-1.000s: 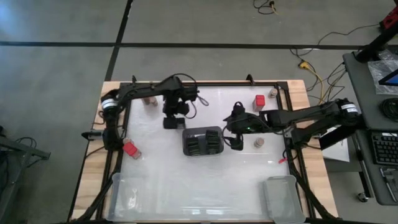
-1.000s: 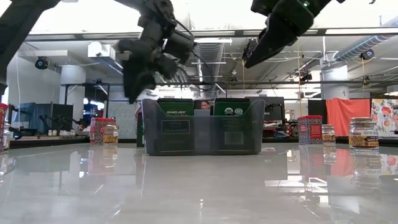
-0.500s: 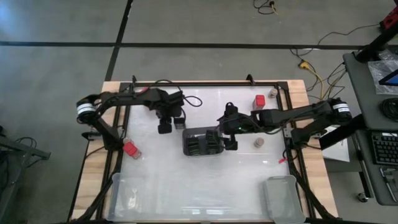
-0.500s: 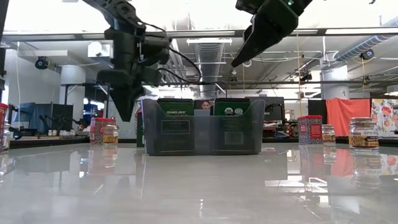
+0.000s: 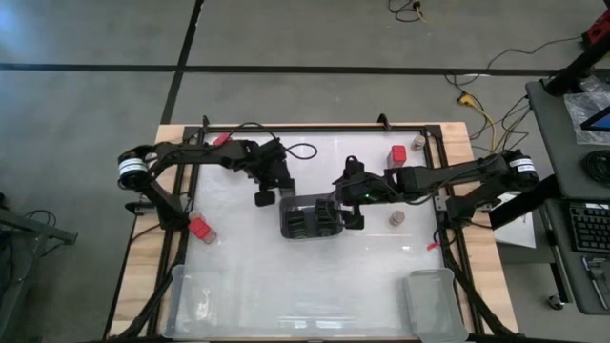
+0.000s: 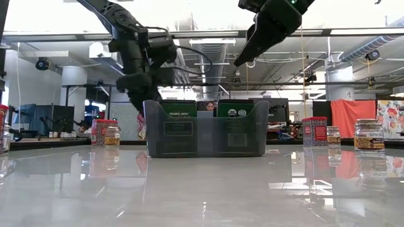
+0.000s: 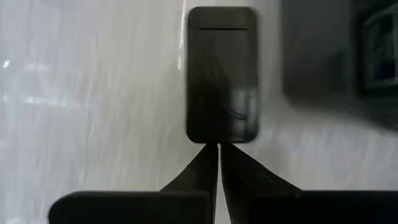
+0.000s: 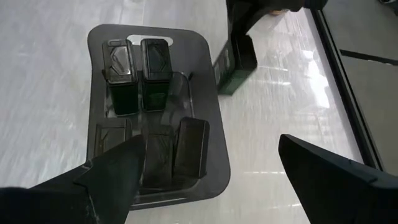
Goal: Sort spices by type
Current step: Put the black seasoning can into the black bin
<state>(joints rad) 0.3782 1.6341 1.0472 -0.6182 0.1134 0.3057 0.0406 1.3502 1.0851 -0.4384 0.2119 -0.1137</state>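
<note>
White tabletop (image 5: 238, 248) carried a dark slotted holder (image 5: 311, 218) at its middle, with tins in its slots. Over its right end hung the right gripper (image 5: 355, 211), jaws spread wide and empty. Just left of the holder, the left gripper (image 5: 263, 197) was shut and empty at the end of a dark green tin (image 7: 222, 74), long axis running straight out from its fingertips. A red box (image 5: 397, 153) and a small jar (image 5: 396, 218) lay nearer the right arm.

dark slotted holder (image 5: 311, 217) mid-table, two clear bins (image 5: 433, 303) near edge
</note>
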